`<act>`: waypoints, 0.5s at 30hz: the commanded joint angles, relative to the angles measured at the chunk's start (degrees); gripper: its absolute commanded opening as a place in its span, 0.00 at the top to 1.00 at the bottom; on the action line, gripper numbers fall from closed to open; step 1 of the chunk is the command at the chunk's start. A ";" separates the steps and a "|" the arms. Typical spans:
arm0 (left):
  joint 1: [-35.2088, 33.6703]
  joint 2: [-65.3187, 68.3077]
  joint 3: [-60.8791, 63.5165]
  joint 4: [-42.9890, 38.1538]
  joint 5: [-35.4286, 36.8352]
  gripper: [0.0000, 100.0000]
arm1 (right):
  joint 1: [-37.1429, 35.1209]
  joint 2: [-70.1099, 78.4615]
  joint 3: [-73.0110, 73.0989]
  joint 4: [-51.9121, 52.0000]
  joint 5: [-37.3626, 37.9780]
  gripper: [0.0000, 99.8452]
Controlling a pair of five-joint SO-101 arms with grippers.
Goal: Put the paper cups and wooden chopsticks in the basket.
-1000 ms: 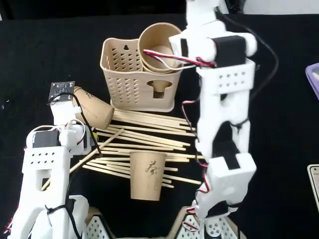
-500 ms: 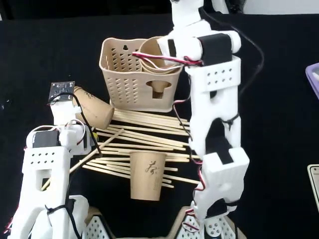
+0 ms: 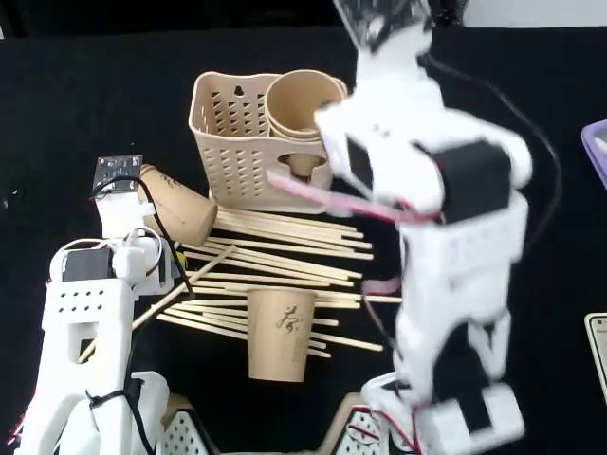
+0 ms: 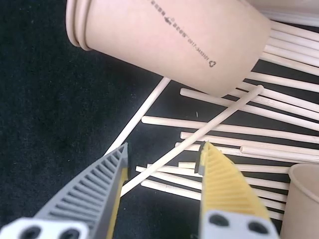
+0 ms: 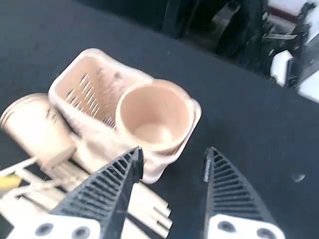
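The beige basket (image 3: 248,142) stands at the back with nested paper cups (image 3: 302,102) in its right end; these cups (image 5: 154,117) also lie below my right gripper (image 5: 173,152), which hangs open and empty above the basket (image 5: 84,89). A stack of paper cups (image 3: 180,209) lies on its side left of the basket. Another cup (image 3: 280,334) lies on its side on the chopstick pile (image 3: 285,261). My left gripper (image 4: 164,149) is open just above loose chopsticks (image 4: 219,130), close to the lying stack (image 4: 169,40).
The left arm's body (image 3: 90,313) stands at the front left and the right arm (image 3: 446,246) rises at the right of the pile. A purple object (image 3: 597,147) sits at the right edge. Black cloth covers the table.
The right arm has drawn back and up from the basket, leaving the cup set in its right end. The left arm has not moved.
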 commanded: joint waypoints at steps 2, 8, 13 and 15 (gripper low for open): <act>-0.66 -1.14 -0.75 -0.26 0.26 0.77 | -4.92 -17.54 22.20 1.23 3.25 0.80; -5.49 -1.14 -2.86 -0.18 0.44 0.77 | -8.44 -32.75 55.96 -10.90 10.20 0.80; -10.33 -1.14 -3.03 -0.26 0.26 0.77 | -8.44 -35.30 78.99 -27.78 15.30 0.80; -10.86 -1.14 -3.03 -0.44 0.26 0.76 | -8.44 -35.30 83.91 -32.88 17.49 0.80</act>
